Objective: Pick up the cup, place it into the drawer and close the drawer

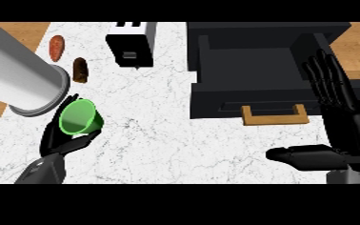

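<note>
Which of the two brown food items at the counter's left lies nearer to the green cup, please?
The darker brown one, just above the green cup; the reddish one lies farther up, near the counter's edge.

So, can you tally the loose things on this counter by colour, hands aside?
Green: 1, the cup in the left hand
Brown: 2, sweet potato and darker potato
Black and white: 1, toaster
Black: 1, open drawer unit
Grey: 1, cylinder
Total: 6

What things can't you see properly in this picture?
Head view:
- Green cup: part of its side is hidden by the left robot hand curled round it.
- Drawer: its right inner side is hidden behind the open right robot hand.
- Grey cylinder: cut off by the left edge.
</note>
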